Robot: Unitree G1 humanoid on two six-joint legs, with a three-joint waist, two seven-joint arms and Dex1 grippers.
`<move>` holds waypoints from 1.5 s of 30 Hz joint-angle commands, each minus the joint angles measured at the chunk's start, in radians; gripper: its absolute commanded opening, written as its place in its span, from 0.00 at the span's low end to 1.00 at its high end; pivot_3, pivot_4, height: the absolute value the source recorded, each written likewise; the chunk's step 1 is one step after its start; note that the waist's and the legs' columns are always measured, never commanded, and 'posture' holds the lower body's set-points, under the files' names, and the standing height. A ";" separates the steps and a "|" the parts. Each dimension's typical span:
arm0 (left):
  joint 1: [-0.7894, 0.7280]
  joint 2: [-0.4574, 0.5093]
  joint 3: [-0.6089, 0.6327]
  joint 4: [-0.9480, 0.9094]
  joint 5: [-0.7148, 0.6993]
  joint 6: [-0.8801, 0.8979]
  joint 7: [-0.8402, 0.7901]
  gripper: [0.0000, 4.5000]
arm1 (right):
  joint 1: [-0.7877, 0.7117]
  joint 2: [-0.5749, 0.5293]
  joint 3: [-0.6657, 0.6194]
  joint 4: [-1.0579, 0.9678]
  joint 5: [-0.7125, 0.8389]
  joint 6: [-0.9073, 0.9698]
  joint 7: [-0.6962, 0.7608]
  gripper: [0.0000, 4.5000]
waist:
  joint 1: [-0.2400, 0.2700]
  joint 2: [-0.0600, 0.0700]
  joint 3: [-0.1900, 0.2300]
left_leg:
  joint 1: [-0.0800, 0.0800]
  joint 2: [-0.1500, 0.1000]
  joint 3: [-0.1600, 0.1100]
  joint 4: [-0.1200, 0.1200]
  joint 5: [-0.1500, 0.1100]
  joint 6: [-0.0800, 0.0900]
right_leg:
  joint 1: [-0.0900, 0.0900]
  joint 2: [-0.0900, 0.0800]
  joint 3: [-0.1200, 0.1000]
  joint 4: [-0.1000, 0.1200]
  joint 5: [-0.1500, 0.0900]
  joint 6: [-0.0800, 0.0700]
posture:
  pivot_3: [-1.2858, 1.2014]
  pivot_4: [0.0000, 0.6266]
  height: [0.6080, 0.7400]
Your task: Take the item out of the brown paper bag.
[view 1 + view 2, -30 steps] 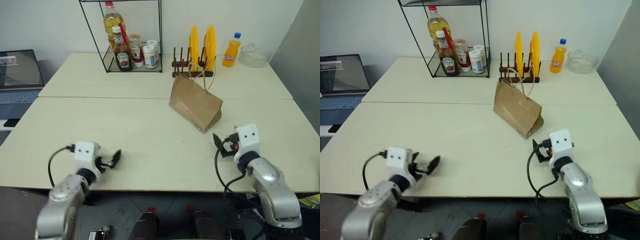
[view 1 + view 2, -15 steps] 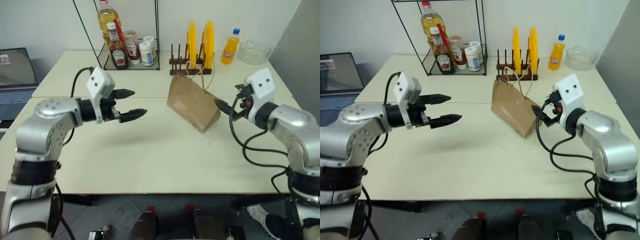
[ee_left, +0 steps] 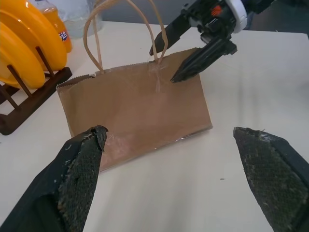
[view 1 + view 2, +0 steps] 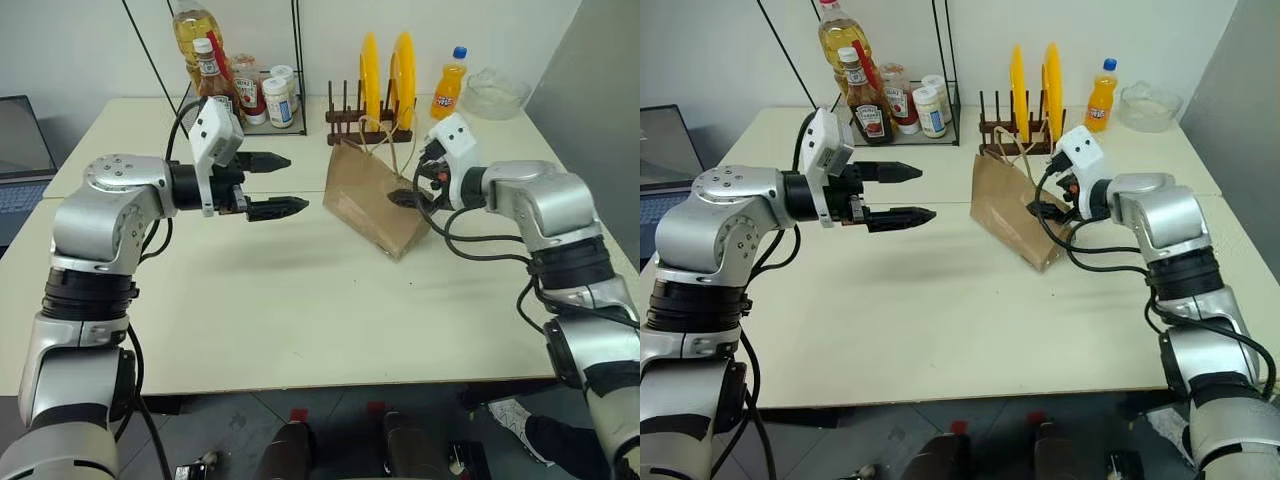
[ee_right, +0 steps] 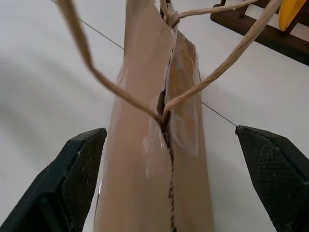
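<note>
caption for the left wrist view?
Open left gripper faces the brown paper bag; open right gripper at its top edge.

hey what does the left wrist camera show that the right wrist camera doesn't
Left wrist view: the broad side of the brown paper bag, upright, with the open right gripper at its upper edge near one end, plus the orange soda bottle behind the rack.

Right wrist view: the bag's narrow end and its nearly closed mouth, seen edge-on between the right gripper's spread fingers.

Both: the bag, its cord handles, the wooden rack with the yellow plates and the table. The bag's contents are hidden in both.
</note>
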 commanded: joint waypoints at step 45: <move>0.751 0.030 0.561 -0.718 -0.365 0.322 0.457 1.00 | -0.306 0.274 0.042 0.925 -0.364 -1.289 0.352 0.01 | -0.019 0.001 0.001 | 0.003 0.003 -0.001 0.001 0.002 -0.003 | 0.001 0.002 -0.001 0.004 0.004 -0.007 | 0.52 0.24 1.00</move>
